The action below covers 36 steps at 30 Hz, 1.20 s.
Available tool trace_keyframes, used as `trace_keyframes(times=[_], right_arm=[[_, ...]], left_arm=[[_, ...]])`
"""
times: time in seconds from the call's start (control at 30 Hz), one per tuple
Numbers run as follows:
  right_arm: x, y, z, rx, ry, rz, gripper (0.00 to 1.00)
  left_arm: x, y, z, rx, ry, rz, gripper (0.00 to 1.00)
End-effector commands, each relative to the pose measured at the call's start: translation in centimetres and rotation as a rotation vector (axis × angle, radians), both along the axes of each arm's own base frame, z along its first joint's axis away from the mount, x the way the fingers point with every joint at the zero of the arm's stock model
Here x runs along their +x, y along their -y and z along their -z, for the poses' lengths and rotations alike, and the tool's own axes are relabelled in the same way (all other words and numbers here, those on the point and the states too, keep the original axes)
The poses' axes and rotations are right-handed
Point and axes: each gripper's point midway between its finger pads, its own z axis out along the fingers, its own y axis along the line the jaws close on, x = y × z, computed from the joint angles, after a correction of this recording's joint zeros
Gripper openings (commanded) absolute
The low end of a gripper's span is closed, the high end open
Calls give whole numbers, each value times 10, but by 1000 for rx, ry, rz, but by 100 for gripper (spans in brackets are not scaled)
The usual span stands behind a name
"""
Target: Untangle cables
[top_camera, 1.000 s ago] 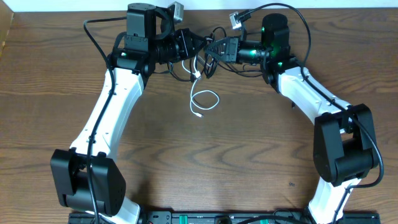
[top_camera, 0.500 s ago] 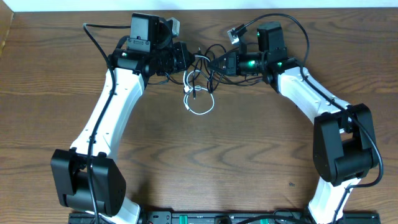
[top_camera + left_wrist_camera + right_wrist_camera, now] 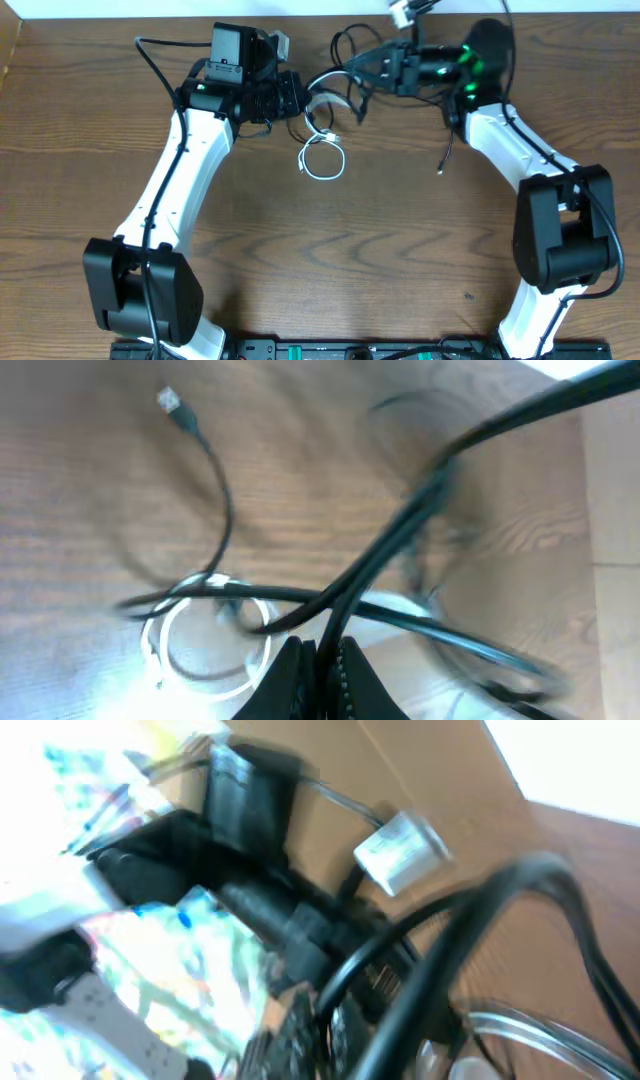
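Note:
The black cable (image 3: 340, 45) is strung in loops between my two grippers at the far side of the table. My left gripper (image 3: 300, 95) is shut on it; in the left wrist view the jaws (image 3: 322, 660) pinch the black cable (image 3: 400, 530), which runs up to the right. My right gripper (image 3: 372, 68) is raised and also looks shut on this cable; its wrist view (image 3: 335, 1030) is blurred. The white cable (image 3: 323, 160) lies coiled on the wood below the grippers, its upper part rising into the tangle. One black plug end (image 3: 441, 168) dangles at the right.
The table's far edge and a white wall strip (image 3: 300, 8) lie just behind both grippers. The arm bases (image 3: 140, 300) (image 3: 560, 240) stand at the front left and right. A mounting rail (image 3: 330, 350) runs along the front edge.
My right gripper has lifted and swung back toward the far right, drawing the black cable up and out. A black plug end now hangs at the right. The white coil stayed on the table.

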Motion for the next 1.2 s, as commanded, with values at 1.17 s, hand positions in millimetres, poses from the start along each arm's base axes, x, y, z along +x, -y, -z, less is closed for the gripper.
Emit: trace_keyframes(times=[1.17], right_arm=[[60, 88, 111, -230, -584, 400, 1]], left_arm=[[11, -54, 122, 225, -221, -41, 7]])
